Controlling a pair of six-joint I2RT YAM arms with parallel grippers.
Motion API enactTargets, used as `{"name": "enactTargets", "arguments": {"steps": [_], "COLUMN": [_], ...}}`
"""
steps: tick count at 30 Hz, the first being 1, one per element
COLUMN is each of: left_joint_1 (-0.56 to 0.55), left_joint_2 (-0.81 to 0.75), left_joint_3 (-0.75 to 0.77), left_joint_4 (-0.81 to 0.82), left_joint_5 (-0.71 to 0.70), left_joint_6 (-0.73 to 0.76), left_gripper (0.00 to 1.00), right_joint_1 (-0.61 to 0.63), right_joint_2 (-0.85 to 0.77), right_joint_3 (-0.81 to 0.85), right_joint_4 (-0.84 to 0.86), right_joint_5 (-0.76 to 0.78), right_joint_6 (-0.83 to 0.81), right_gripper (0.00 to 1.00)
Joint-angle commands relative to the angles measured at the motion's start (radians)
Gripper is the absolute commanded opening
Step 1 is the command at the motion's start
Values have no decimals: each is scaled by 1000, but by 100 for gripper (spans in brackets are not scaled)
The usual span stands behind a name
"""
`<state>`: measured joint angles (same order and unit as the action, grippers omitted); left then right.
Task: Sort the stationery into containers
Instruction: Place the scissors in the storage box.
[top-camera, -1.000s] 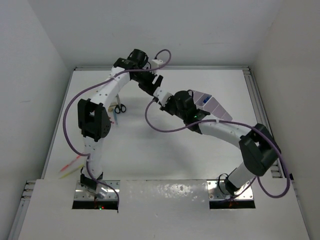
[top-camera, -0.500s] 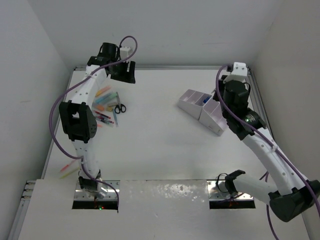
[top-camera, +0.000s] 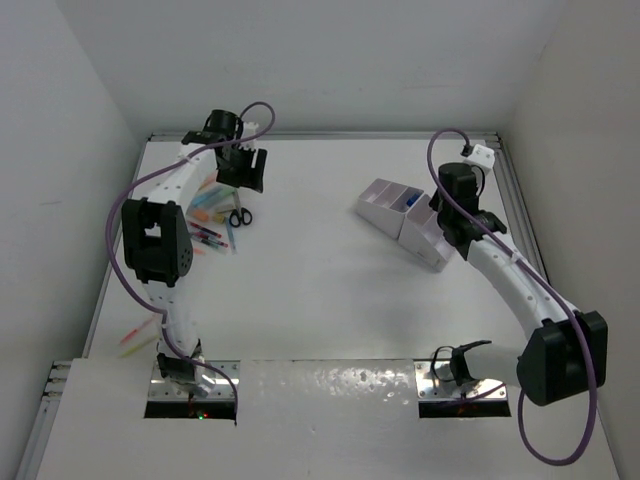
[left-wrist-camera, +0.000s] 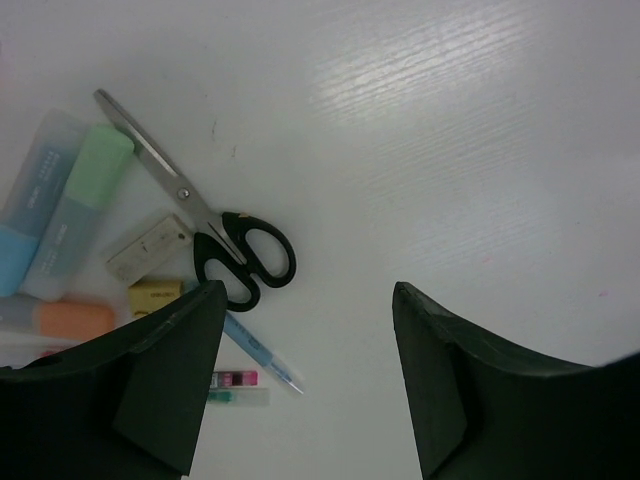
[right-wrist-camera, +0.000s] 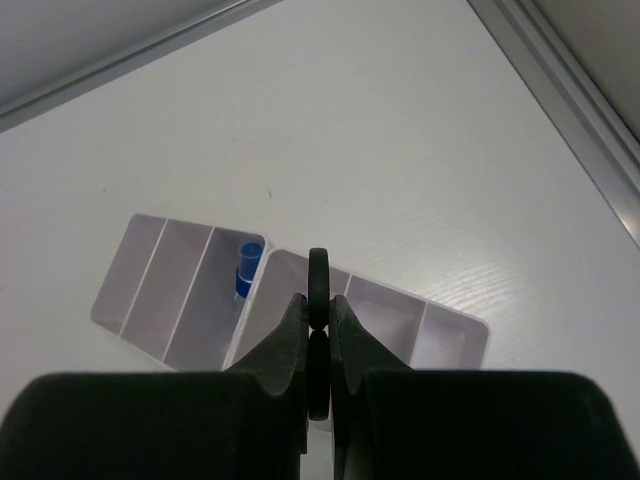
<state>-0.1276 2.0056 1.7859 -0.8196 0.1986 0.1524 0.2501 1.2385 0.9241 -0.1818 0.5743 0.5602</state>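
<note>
1 scissors (left-wrist-camera: 212, 238) by markers (left-wrist-camera: 85, 195), other scissors (right-wrist-camera: 318, 270) in r tool (right-wrist-camera: 318, 300), nr organiser (right-wrist-camera: 140, 275)

We see wide bare table (top-camera: 320, 290) between the stationery pile (top-camera: 205, 218) at far left, close to the side wall, and the organiser (top-camera: 378, 214) at right. The left gripper (left-wrist-camera: 307, 292), jaws spread, hangs over bare surface just beside the scissors (left-wrist-camera: 215, 245), which are crowded by a green marker (left-wrist-camera: 85, 200). The right gripper (right-wrist-camera: 318, 305), clamped on a black loop (right-wrist-camera: 318, 268), stands over the organiser. A blue-capped piece (right-wrist-camera: 244, 270) occupies one compartment.
</note>
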Motion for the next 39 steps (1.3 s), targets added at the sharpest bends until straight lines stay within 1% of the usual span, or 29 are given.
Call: {"name": "enactTargets", "arguments": {"steps": [1,5,10,14,16,17,18,21,25,27,28,30,31,33,34,36,38,39], "left_joint_1": [19,20,26,26,26,26,25,11,-15,-27,-38,-47,-53,-78,-89,-109,-110,-104], "left_joint_2": [-59,-44,-27,-1,18,27,31,47,55,67,76,81,85,85,88,85,87,91], "left_joint_3": [-3,-29,-63,-72,-77,-85,-88,-100,-123,-126,-120,-114,-106,-102,-99,-105,-108,-89], "left_joint_4": [45,51,79,85,80,83,85,85,83,79,77,77,79,79,86,108,154,160], "left_joint_5": [-27,-47,-65,-94,-117,-125,-131,-183,-232,-246,-245,-232,-232,-260,-296,-329,-375,-386], "left_joint_6": [6,7,6,-1,-7,-7,-5,12,52,85,128,195,275,361,437,530,556,564], "left_gripper": [65,65,64,59,56,55,55,52,47,42,39,36,35,34,34,34,34,32], "right_joint_1": [-14,-20,-21,-25,-26,-32,-32,-34,-34,-34,-31,-25,-22,-17,-15,-11,-9,-9], "right_joint_2": [24,68,127,164,171,174,176,171,133,104,87,72,56,42,30,16,-4,-11], "right_joint_3": [1,-24,-71,-61,-56,-50,-45,-34,-42,-47,-47,-47,-47,-51,-56,-73,-85,-91], "right_joint_4": [104,157,265,272,272,269,265,242,237,234,231,226,219,212,209,208,209,209], "right_joint_5": [-51,-42,-99,-97,-96,-112,-119,-133,-137,-148,-162,-171,-177,-195,-201,-220,-231,-235], "right_joint_6": [55,60,58,61,61,53,52,32,1,-25,-55,-86,-95,-111,-114,-121,-121,-121], "right_gripper": [0,0,0,0,6,10,28,44,50,52,52,53,53,53,53,53,53,53]}}
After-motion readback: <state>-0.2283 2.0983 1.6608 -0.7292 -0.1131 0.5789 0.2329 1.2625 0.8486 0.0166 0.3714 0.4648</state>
